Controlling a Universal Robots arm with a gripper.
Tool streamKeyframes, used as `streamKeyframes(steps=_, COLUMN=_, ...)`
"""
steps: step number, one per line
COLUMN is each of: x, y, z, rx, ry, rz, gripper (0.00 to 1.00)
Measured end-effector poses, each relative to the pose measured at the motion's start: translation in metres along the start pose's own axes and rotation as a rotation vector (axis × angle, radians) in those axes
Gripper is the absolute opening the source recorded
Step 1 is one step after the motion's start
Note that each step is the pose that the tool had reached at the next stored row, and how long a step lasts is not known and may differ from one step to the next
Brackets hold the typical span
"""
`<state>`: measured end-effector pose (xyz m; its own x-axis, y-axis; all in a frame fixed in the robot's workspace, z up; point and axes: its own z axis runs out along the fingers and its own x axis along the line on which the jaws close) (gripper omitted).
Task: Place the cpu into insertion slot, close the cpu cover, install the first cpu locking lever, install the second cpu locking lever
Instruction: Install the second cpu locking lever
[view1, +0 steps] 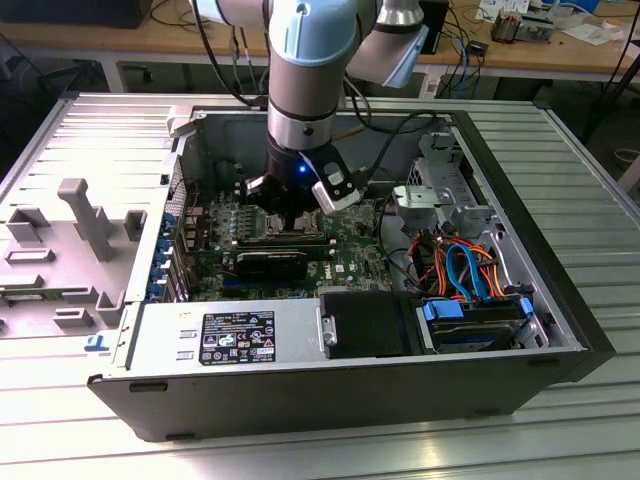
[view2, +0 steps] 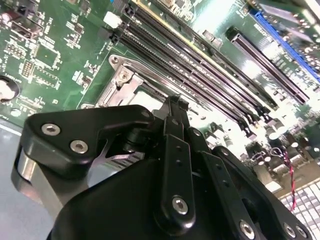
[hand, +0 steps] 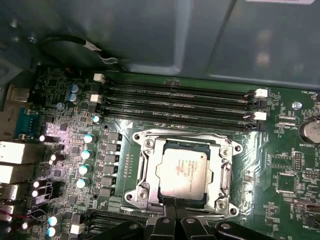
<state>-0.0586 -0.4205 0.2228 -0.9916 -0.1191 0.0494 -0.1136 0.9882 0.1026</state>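
The open case (view1: 560, 330) lies on the bench (view1: 300, 455), with the arm (view1: 305, 70) reaching down into it over the green board (hand: 65, 145). The slot (hand: 182, 170) sits beside the 4 memory slots (hand: 180, 102). The cover (hand: 146, 165) appears closed around the cpu (hand: 182, 171), which is seated in the slot. The hand (hand: 176, 216) is at the slot's edge, fingers drawn close together and holding nothing that shows. Judged step: first locking lever. The next move calls for a precise catch on thin wire; a lever is clearly discernible.
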Motion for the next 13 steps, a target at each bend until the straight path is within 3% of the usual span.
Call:
streamKeyframes(steps=6, x=0.0002, y=0.0013, z=-0.0127, rx=0.0140, ry=0.0017, rz=0.001, gripper=0.11)
streamKeyframes(steps=9, x=0.0006, y=0.0021, z=-0.0206, rx=0.0149, ry=0.0018, rz=0.001, gripper=0.11)
streamKeyframes(steps=13, x=0.0007, y=0.0023, z=-0.0220, rx=0.0143, ry=0.0017, rz=0.001, gripper=0.11)
